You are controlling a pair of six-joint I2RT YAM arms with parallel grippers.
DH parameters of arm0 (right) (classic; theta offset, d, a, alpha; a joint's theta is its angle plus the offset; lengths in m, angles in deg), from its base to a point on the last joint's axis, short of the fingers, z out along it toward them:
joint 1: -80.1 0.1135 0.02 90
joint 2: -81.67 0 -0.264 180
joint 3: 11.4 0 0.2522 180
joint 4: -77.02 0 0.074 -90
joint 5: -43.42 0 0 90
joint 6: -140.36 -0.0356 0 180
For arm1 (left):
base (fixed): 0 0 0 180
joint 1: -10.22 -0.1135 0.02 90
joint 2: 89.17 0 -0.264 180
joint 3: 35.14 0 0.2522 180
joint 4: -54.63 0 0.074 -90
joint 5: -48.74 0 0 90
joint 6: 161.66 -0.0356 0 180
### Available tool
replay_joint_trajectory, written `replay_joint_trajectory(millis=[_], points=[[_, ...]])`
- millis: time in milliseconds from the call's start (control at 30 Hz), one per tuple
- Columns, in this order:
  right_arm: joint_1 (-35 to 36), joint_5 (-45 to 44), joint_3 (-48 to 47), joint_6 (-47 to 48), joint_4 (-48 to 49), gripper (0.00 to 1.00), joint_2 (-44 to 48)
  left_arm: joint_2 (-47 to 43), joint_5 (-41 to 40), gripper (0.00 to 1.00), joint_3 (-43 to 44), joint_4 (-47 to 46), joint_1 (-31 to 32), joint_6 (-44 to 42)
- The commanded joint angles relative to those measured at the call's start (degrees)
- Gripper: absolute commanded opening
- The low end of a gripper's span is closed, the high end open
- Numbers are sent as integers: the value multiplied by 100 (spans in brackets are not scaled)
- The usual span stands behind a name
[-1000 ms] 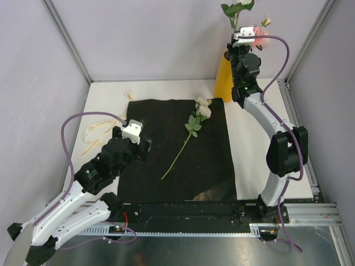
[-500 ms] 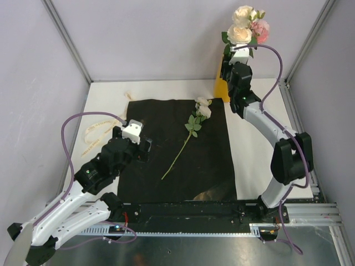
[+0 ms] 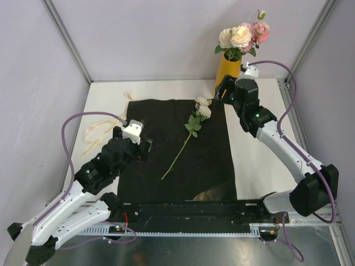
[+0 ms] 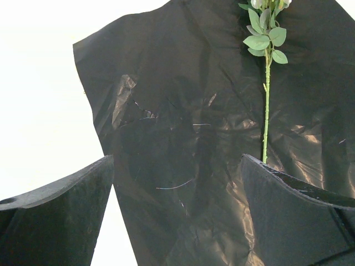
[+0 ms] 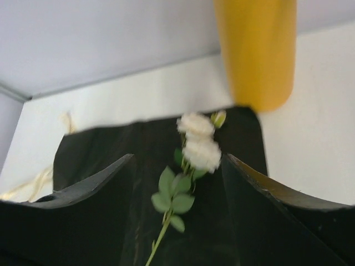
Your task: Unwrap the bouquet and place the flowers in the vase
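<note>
Standing in vase (image 3: 227,75), flowers (image 3: 241,35), left gripper (image 4: 177,160) spread, right gripper (image 5: 178,158) spread, one stem (image 3: 180,152) on sheet (image 3: 213,166)

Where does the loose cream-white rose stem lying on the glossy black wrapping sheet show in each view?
Top external: loose cream-white rose stem lies mid-picture, diagonal.
Left wrist: top right, stem running downward.
Right wrist: lower centre, blooms uppermost.
Shared landmark: the glossy black wrapping sheet under it.
</note>
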Motion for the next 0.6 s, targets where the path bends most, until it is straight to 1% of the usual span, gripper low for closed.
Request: replay_joint_trajectory(millis=[0, 233, 333, 400, 567], points=[[170, 615, 702, -1497, -516, 67, 413, -28, 3, 100, 0, -132, -6, -116], [368, 647, 2369, -2959, 412, 64, 667, -28, 33, 100, -3, -131, 1, -103], [446, 760, 2936, -3645, 1206, 62, 564, -42, 14, 100, -4, -133, -3, -93], [529, 796, 3106, -3857, 1558, 61, 359, -42, 11, 100, -9, -129, -4, -95], [765, 833, 3159, -4182, 2155, 61, -340, -30, 30, 100, -13, -131, -5, -88]])
